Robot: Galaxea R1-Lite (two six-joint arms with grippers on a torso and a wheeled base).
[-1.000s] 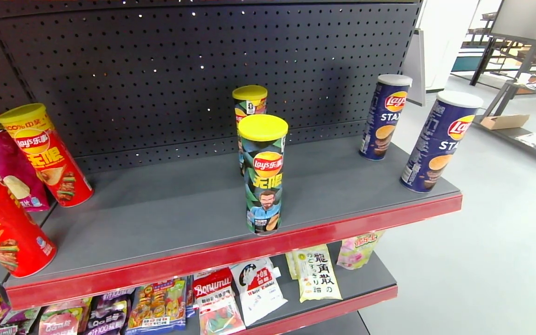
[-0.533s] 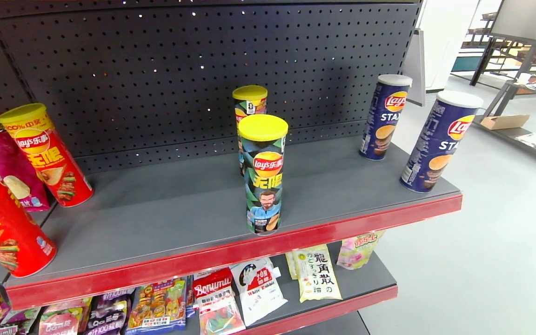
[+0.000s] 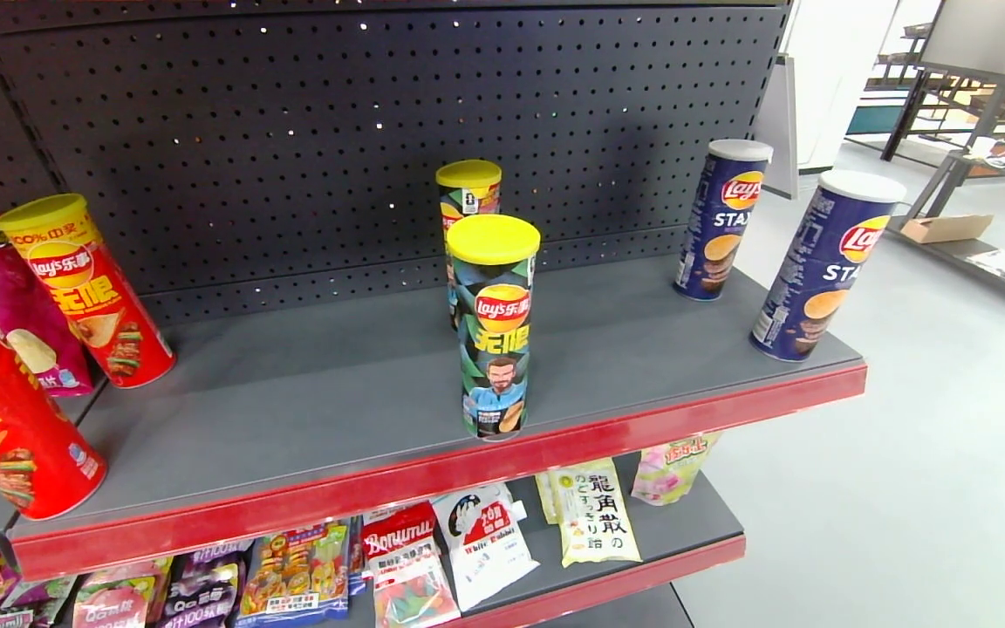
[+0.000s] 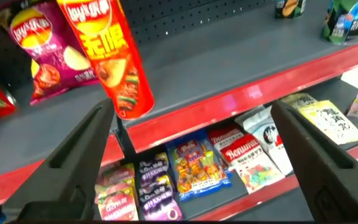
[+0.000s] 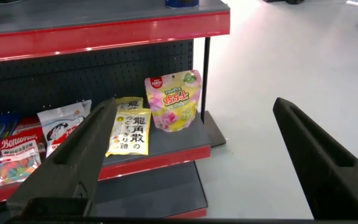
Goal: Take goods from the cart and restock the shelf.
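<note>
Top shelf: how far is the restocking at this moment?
Done: the top shelf carries two red cans, two yellow-lidded cans and two blue cans. In hand: nothing; the left gripper and right gripper are open and empty. Left: wide bare stretches between the groups could take more goods.

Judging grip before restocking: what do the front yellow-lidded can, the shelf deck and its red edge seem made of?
Front can: likely paperboard tube, printed wrap with slight sheen; its yellow lid looks like smooth plastic. Shelf deck: probably painted metal, even matte grey. Red edge: glossy, catching light streaks; plastic or lacquered metal, unclear.
</note>
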